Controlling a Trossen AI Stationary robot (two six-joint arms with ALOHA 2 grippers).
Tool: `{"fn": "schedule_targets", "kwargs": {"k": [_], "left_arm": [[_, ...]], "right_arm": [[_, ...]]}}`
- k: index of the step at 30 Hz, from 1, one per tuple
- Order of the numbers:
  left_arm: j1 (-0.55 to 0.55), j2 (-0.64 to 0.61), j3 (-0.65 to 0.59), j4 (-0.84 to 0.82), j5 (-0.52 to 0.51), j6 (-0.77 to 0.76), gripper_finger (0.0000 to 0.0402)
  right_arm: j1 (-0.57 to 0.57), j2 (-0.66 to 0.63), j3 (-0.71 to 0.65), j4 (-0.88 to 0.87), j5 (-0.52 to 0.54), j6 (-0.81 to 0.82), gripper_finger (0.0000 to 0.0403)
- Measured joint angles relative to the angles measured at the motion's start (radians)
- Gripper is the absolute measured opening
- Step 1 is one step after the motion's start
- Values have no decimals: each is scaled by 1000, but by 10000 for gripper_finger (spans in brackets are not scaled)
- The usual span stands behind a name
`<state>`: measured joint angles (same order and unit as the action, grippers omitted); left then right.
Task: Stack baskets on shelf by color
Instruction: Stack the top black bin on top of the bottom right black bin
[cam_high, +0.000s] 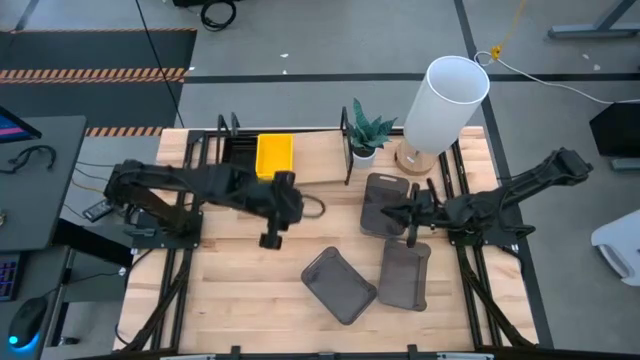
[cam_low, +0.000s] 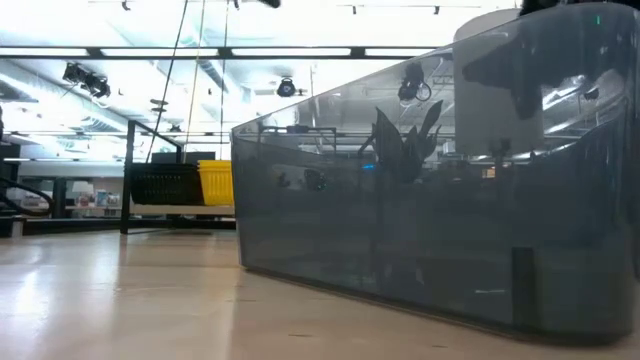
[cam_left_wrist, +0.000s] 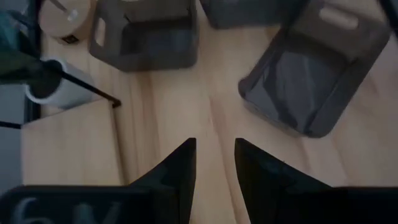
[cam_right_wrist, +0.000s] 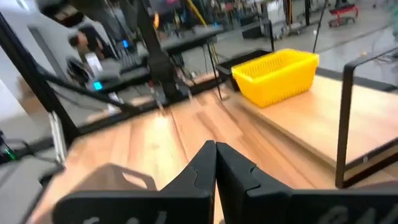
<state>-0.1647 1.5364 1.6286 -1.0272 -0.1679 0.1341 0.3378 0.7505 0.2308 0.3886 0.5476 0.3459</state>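
The left gripper (cam_high: 272, 238) hovers empty, fingers slightly parted, over bare table (cam_high: 240, 290) just off the shelf's (cam_high: 320, 150) front edge. The right gripper (cam_high: 411, 238), fingers pressed together, holds nothing above the back grey basket. A yellow basket sits on the shelf.

A light wooden tabletop (cam_high: 240, 290) stands on a grey floor (cam_high: 330, 40) crossed by dark seams. Orange and black hazard tape (cam_high: 95, 73) runs along a dark mat at the upper left. A white cylindrical lamp (cam_high: 445, 100) on a round wooden base and a small potted plant (cam_high: 366, 132) sit near the table's far edge. To the left, a dark desk (cam_high: 35, 180) carries cables. From table height, long ceiling strip lights (cam_low: 150, 52) glow over a workshop room.
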Motion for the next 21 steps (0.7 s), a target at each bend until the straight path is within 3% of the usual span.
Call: {"fn": "schedule_targets", "kwargs": {"k": [7, 17, 21], "left_arm": [[-103, -92, -276, 214, -81, -105, 116], [-204, -230, -662, 738, -275, -137, 116], [-223, -289, -783, 913, -326, -118, 116]], "right_arm": [[0, 196, 133, -102, -3, 18, 15], [0, 465, 305, -158, -59, 22, 16], [-5, 558, 409, -311, -74, 40, 22]]}}
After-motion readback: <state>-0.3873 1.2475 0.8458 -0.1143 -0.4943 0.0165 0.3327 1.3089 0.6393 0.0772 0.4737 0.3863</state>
